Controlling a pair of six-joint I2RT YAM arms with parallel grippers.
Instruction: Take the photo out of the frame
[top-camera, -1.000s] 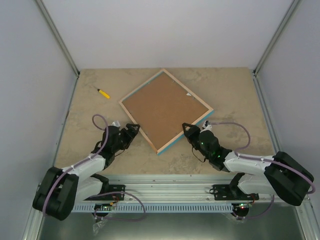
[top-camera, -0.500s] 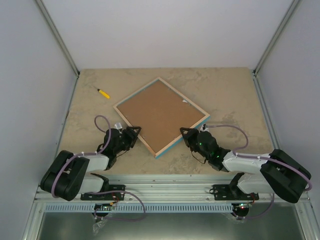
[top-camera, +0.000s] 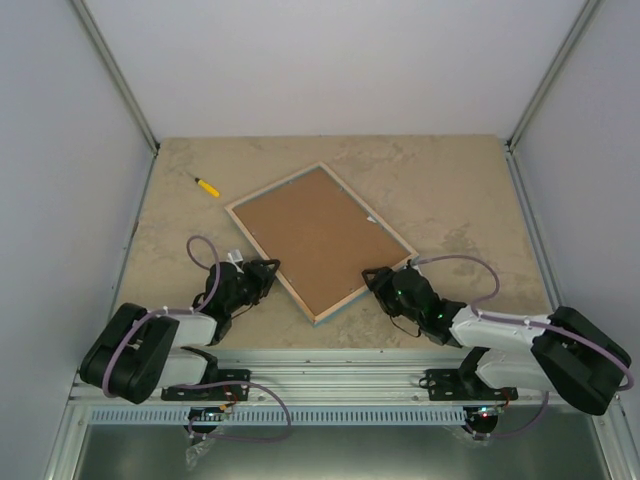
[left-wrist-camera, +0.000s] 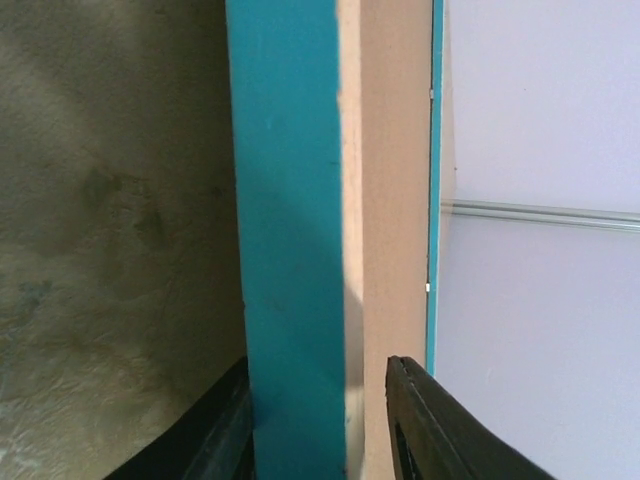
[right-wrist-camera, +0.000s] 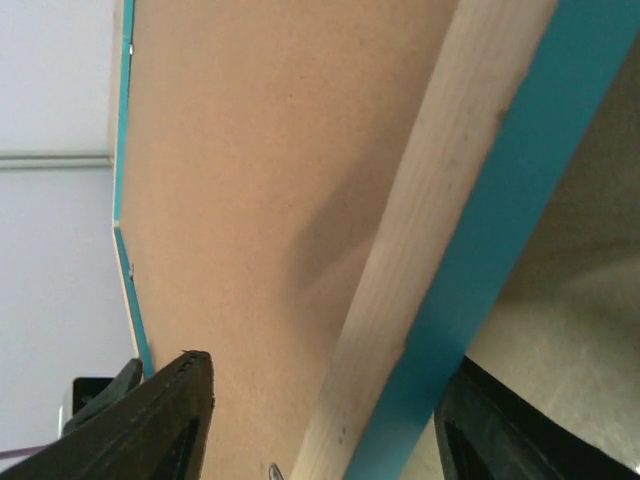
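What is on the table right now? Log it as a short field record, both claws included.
frame: back side up, set diagonally on the table
backing: brown board, seated in the frame
photo: not visible
left claw: at the frame's near-left edge, a finger on either side; grip unclear
right claw: at the near-right edge, open, fingers astride it
yellow item: small, far left, apart from the frame
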